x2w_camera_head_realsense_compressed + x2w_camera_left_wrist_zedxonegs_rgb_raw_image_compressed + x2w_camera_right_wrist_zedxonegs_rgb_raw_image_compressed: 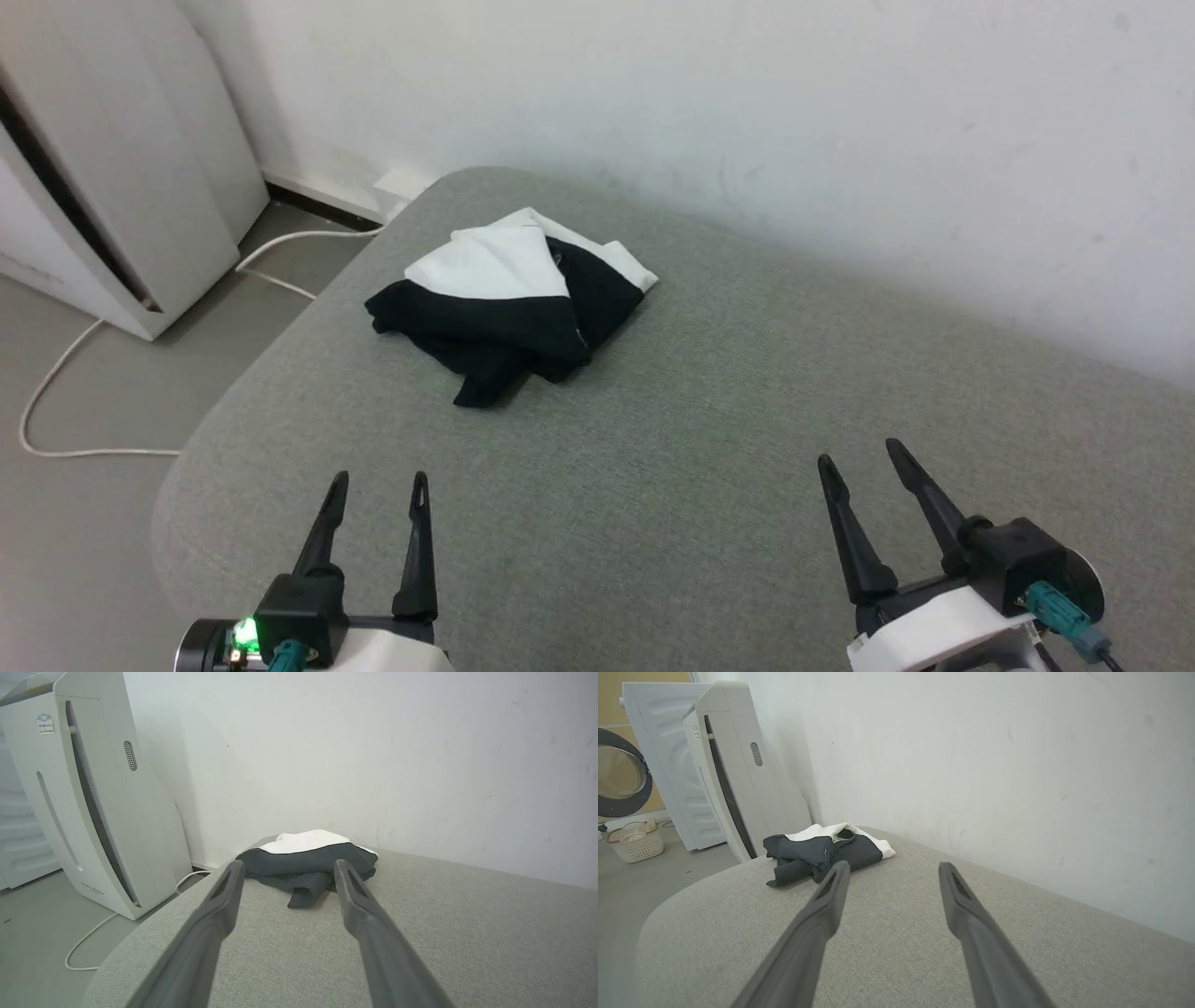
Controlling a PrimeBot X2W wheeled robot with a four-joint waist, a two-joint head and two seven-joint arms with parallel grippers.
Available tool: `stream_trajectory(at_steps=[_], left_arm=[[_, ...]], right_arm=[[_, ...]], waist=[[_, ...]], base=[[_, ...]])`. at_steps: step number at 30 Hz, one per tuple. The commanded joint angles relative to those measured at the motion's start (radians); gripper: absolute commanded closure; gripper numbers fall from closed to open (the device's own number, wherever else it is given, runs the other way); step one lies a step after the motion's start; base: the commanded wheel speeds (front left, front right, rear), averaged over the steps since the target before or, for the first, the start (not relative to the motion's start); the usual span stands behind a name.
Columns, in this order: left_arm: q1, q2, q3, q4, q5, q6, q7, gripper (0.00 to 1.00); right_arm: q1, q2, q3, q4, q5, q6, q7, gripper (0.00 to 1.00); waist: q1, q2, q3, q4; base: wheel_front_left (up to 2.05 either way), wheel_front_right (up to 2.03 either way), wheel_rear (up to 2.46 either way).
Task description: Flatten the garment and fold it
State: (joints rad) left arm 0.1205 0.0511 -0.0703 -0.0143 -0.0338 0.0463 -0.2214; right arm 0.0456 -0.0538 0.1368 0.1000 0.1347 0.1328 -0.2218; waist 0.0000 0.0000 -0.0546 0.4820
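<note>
Black-and-white garment [495, 308]; appliance [140, 812] label [45, 723] unreadable.

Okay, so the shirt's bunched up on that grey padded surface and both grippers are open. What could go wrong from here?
1. The garment is a crumpled heap of overlapping black and white layers. A pinch may catch several layers and drag the lump instead of spreading it.
2. It lies near the rounded far-left corner of the padded surface. A pull that way could slide it onto the floor.
</note>
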Motion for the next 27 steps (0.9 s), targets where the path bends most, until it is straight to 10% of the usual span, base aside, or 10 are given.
stream_trajectory(at_steps=[1,27], left_arm=[[0.011,-0.001,-0.004,-0.004,0.002,0.008,-0.009,0.0],[0.014,-0.001,-0.002,0.002,-0.013,0.001,-0.04,0.0]], right_arm=[[0.013,0.003,0.004,0.004,0.01,-0.002,-0.009,0.0],[0.03,0.004,0.013,0.007,0.014,-0.002,-0.04,0.0]], waist=[[0.0,0.0,-0.001,0.012],[0.0,0.0,0.016,0.076]], base=[[0.0,0.0,0.0],[0.0,0.0,0.0]])
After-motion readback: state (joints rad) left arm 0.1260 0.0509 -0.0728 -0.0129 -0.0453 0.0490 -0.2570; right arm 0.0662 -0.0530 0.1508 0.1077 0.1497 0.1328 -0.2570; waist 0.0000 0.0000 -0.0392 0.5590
